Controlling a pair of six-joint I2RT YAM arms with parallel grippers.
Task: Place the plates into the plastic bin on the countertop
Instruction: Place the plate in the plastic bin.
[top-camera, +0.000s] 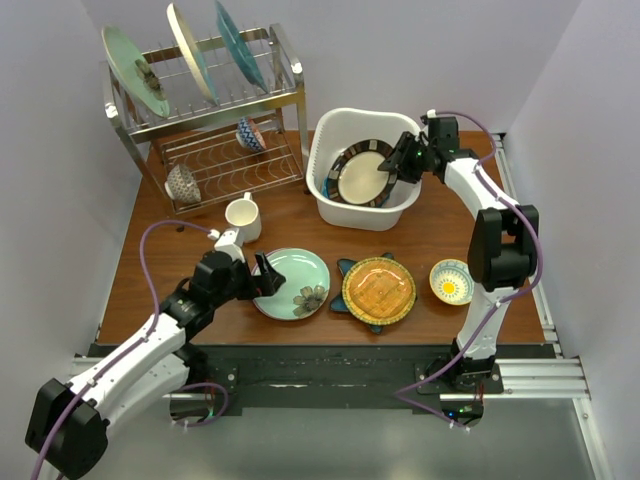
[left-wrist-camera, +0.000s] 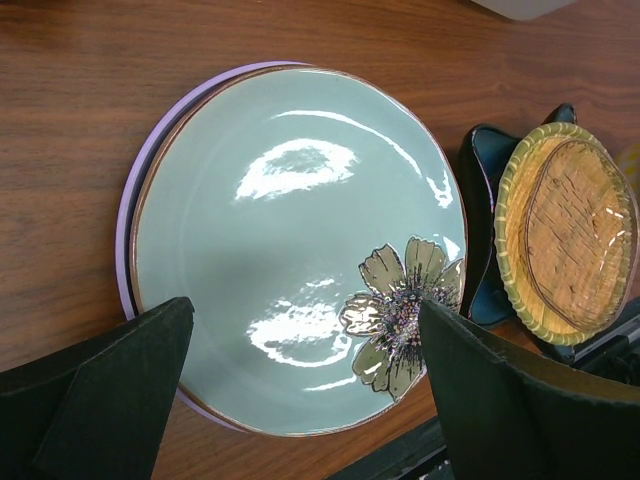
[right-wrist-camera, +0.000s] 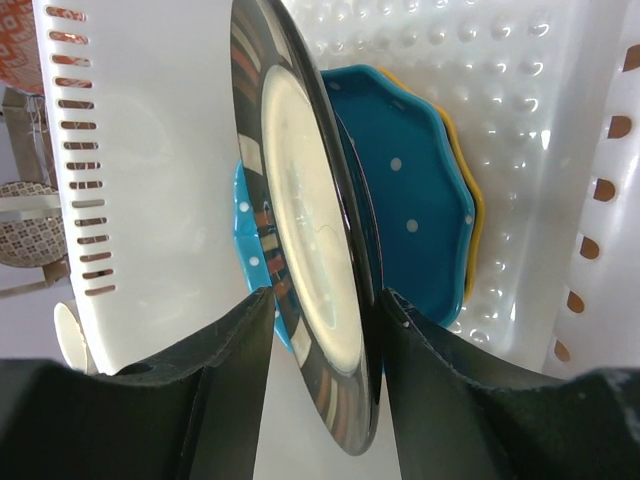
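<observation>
The black-rimmed cream plate (top-camera: 362, 172) (right-wrist-camera: 310, 230) leans tilted inside the white plastic bin (top-camera: 352, 215) (right-wrist-camera: 520, 90), over a blue dotted plate (right-wrist-camera: 410, 200) and a yellow-edged one (right-wrist-camera: 476, 215). My right gripper (top-camera: 400, 160) (right-wrist-camera: 326, 297) straddles its rim with the jaws apart and a gap at the left finger. The mint floral plate (top-camera: 290, 280) (left-wrist-camera: 290, 230) lies on a lavender plate (left-wrist-camera: 128, 220) at the table's front. My left gripper (top-camera: 265, 275) (left-wrist-camera: 305, 305) hovers open over its near edge. An amber round plate (top-camera: 378, 290) (left-wrist-camera: 570, 230) rests on a blue star-shaped plate (top-camera: 345, 270) (left-wrist-camera: 480, 160).
A steel wire dish rack (top-camera: 220, 130) stands at the back left with three upright plates and two bowls. A cream mug (top-camera: 242, 215) sits in front of it. A small yellow-centred bowl (top-camera: 451, 282) is at the front right.
</observation>
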